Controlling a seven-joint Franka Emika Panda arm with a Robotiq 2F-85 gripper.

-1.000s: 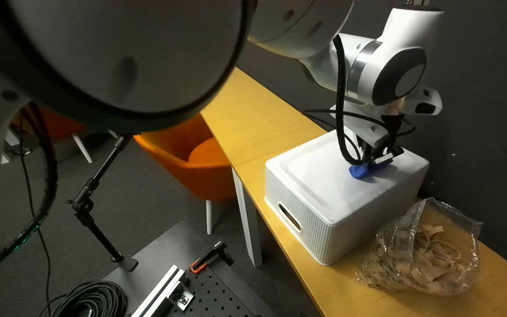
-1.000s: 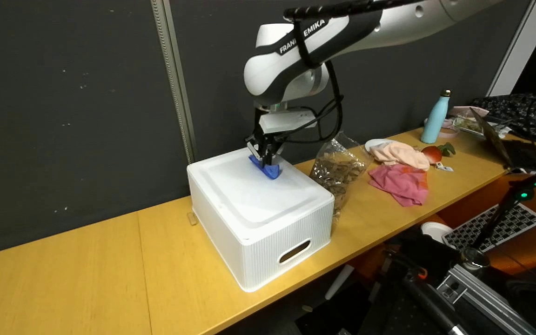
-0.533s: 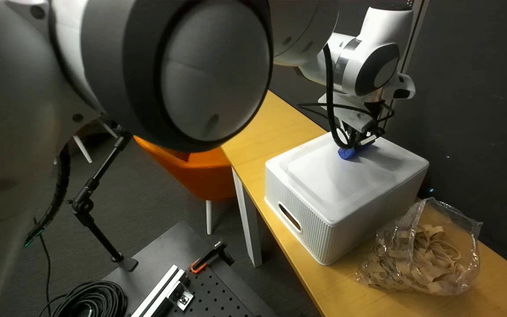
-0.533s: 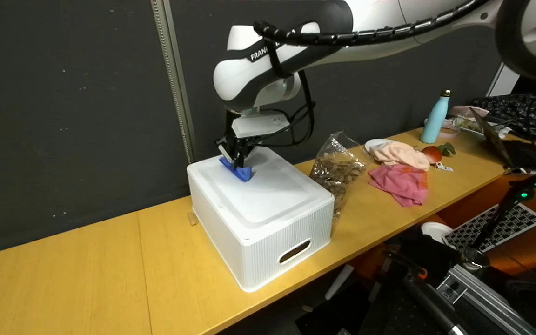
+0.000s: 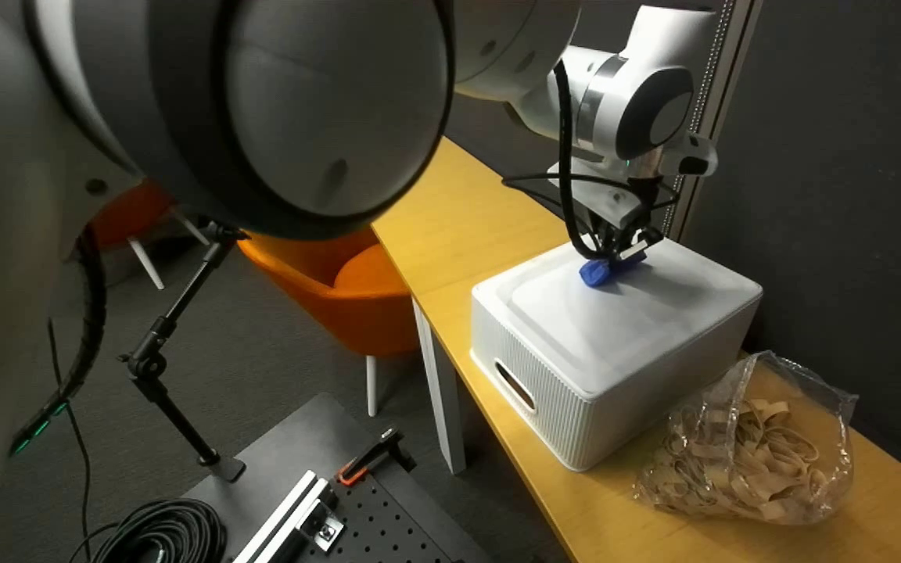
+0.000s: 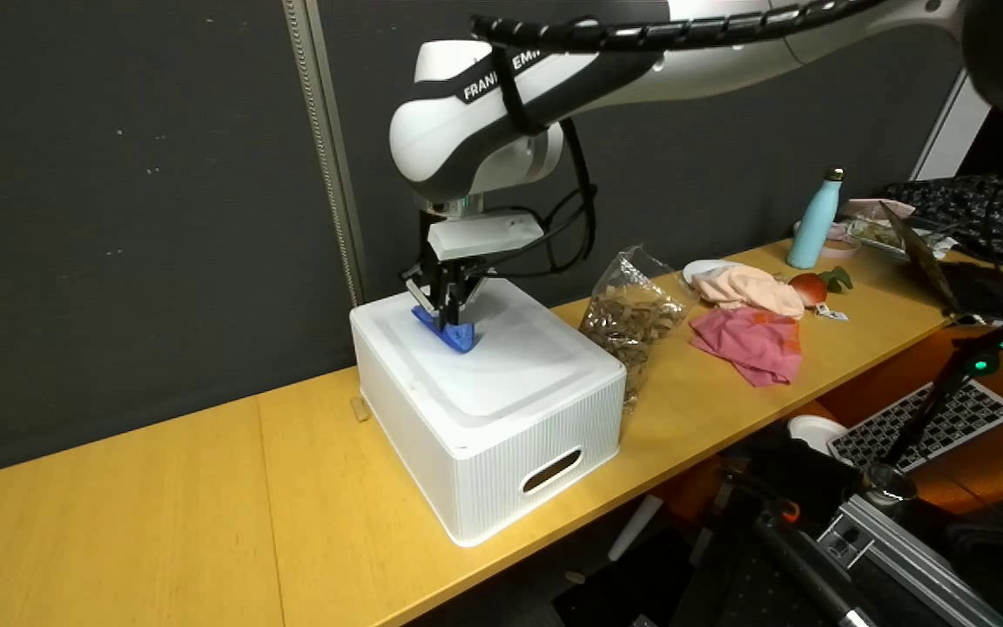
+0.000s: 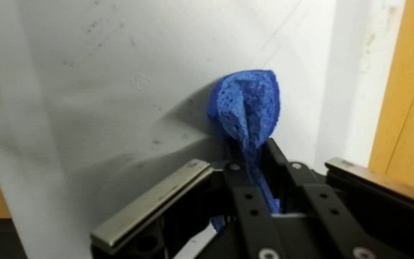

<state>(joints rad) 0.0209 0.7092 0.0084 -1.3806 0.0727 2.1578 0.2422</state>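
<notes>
The blue sponge is pinched in the nearly closed end effector over the white box on the bench, probably touching its top, though the sponge's underside is hidden.

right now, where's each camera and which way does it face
An exterior view: raised, beside the arm's big joint, looking down along the table.
An exterior view: raised, facing the dark wall; forearm crosses the top.
Wrist view: on the wrist, facing down at the white box; gripper pinches the blue sponge.
Both exterior views share box and bag.
</notes>
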